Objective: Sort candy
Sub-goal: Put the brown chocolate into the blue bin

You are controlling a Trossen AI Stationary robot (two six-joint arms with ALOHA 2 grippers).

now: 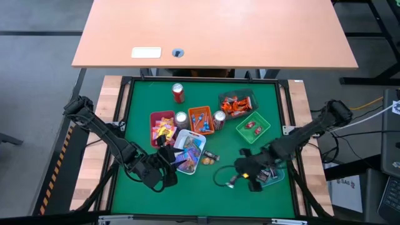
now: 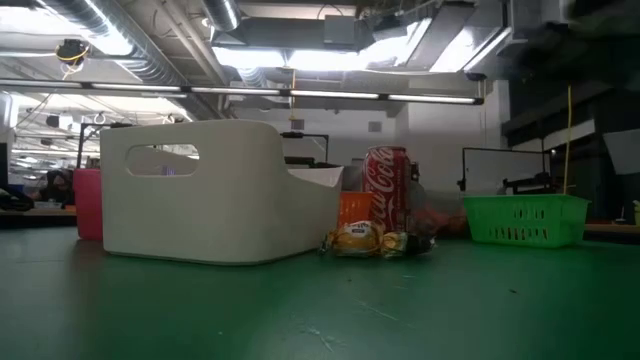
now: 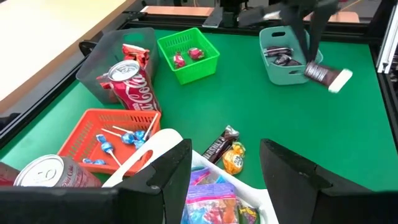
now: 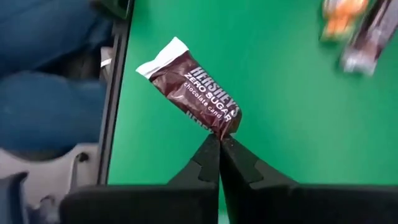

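My right gripper is shut on a brown Hershey's candy and holds it above the green mat, beside the teal tray of dark candy. That candy also shows in the left wrist view, under the blurred right arm. My left gripper stands open over the white tray of mixed candy, with nothing between its fingers. Two loose candies lie on the mat between the arms. My right gripper pinches the crimped end of the candy's wrapper between its two fingertips. The fingers slant downward. The candy sticks out beyond them, lifted clear of the mat, with its white end farthest from the fingers.
The mat also holds a pink tray, an orange tray of blue lollipops, a grey tray of orange-red candy and a green basket. A red can and two silver-topped cans stand among them. Bare mat lies along the near edge.
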